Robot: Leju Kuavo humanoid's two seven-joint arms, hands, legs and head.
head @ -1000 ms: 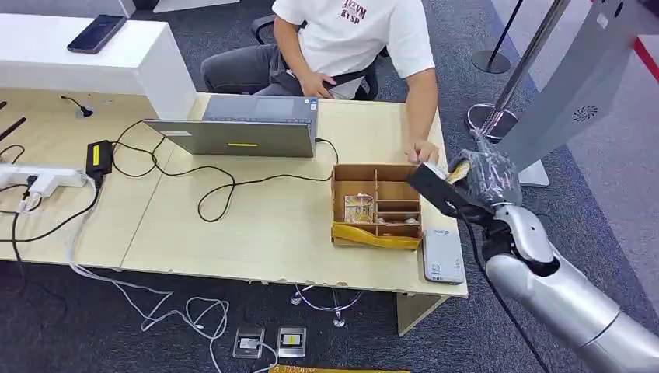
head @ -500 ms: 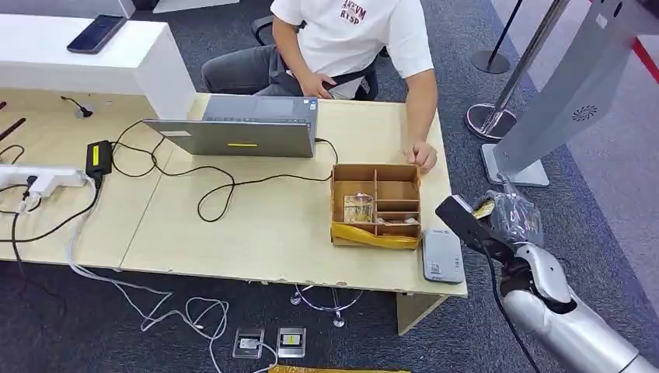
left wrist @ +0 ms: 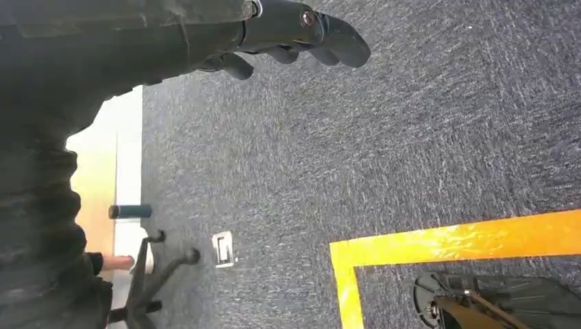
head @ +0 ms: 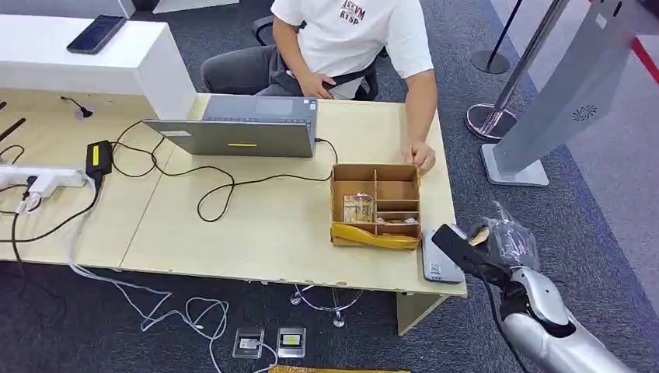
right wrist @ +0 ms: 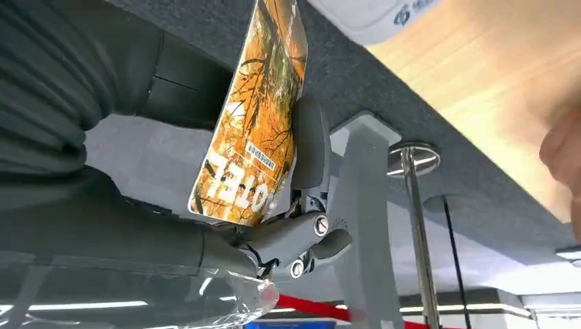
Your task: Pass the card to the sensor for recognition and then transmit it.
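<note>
Right hand point(head: 497, 247) pinching orange card point(right wrist: 257, 116), my hold just off table's point(head: 256, 225) front right corner, beside grey card reader point(head: 440, 260). Left hand point(left wrist: 288, 34) hangs over carpet, fingers apart.

r hand point(right wrist: 301, 199) pinches orange card point(right wrist: 257, 116) beside sensor point(right wrist: 370, 17) on table edge point(right wrist: 479, 130).

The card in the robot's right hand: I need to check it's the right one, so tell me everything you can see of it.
The card is a thin, flat, glossy rectangle printed with orange and yellow autumn foliage, large white letters and a line of small print near one end. The right hand pinches it at that lettered end between thick grey thumb and fingers. The rest sticks out free toward the white sensor at the table's corner. In the head view just a yellowish sliver of it shows.
</note>
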